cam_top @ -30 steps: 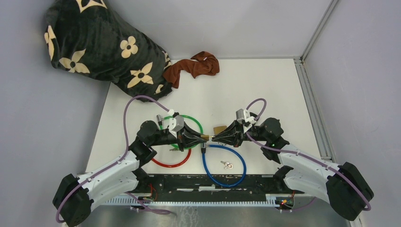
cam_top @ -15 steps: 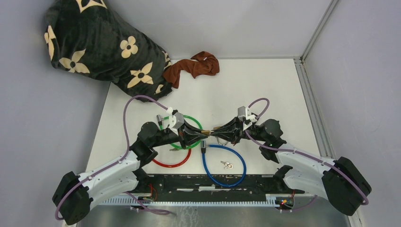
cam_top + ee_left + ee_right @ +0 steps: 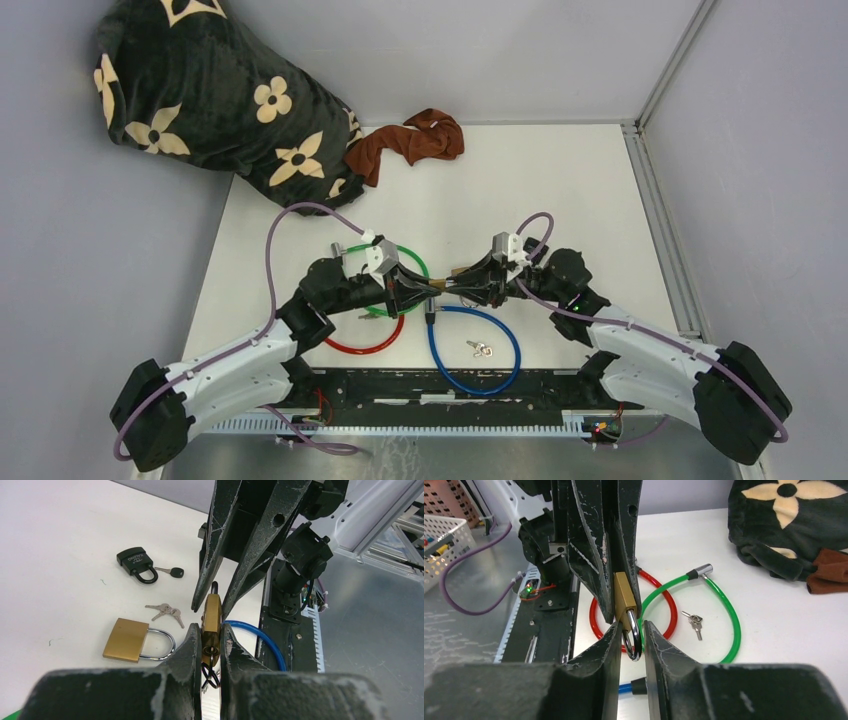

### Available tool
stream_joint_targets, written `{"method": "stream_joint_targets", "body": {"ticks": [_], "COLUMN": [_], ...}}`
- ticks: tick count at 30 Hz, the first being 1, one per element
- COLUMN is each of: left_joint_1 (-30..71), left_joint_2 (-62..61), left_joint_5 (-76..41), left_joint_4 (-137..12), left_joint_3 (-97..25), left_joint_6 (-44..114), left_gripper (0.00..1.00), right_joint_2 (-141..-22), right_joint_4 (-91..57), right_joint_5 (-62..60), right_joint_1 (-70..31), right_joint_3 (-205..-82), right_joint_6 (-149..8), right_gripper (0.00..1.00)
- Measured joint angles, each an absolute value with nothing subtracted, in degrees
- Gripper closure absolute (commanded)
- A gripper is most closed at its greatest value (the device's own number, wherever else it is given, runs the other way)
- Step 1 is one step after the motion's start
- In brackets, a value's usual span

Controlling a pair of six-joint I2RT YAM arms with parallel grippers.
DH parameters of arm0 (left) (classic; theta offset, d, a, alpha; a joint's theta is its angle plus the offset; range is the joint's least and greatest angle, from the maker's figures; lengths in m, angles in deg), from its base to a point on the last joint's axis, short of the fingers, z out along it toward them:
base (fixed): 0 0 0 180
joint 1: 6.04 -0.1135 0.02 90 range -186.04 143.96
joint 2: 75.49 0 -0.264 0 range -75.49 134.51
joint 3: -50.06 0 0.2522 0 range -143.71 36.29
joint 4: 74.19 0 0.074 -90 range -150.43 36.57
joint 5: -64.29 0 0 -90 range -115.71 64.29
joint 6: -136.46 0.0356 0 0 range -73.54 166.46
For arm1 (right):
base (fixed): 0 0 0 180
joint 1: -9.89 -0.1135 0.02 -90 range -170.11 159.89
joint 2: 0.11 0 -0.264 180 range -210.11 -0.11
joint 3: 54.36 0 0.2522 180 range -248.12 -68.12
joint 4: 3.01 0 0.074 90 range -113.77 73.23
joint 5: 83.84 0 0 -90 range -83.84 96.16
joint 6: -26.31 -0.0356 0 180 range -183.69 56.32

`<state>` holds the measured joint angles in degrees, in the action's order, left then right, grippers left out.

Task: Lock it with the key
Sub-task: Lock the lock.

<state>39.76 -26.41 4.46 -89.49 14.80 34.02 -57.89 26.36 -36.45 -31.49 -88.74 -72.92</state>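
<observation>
Two arms meet over the middle of the desk, holding the brass padlock between them, clear of the surface. Three cable loops lie beneath: blue near, red and green to the left. At the near edge a white basket holds small coloured bits too unclear to name.

The left tool is pressed together on the padlock's flat body. The right tool stands slightly spread either side of the shackle, apparently not gripping it. The padlock looks like solid metal: rigid, heavy for its size and smooth-sided. It is best held across the broad faces, leaving the keyway free. A loose key bunch lies inside the blue loop. The keys look thin and light, best pinched by the head.
</observation>
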Motion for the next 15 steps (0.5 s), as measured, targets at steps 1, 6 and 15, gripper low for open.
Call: {"method": "stream_joint_targets", "body": {"ticks": [1,6,15], "left_joint_1": [39.8,40.0,40.2], "left_joint_2": [-26.5,-26.9,-29.3], "left_joint_5": [4.4,4.9,5.8], "left_joint_4": [-89.2,-88.4,-84.0], "left_joint_3": [14.8,14.8,14.6], "left_joint_6": [34.3,35.6,41.6], "left_gripper": [0.98,0.98,0.29], "right_joint_2": [-57.5,-56.8,-52.7], "right_joint_4": [25.3,20.7,13.4], "right_joint_5": [-36.5,-37.0,-38.3], "right_joint_1": [-31.6,-31.8,-31.6], "right_joint_3": [-89.1,-90.5,-90.9], "right_joint_6": [-72.2,-69.5,-66.3], "right_gripper": [0.87,1.0,1.0]}}
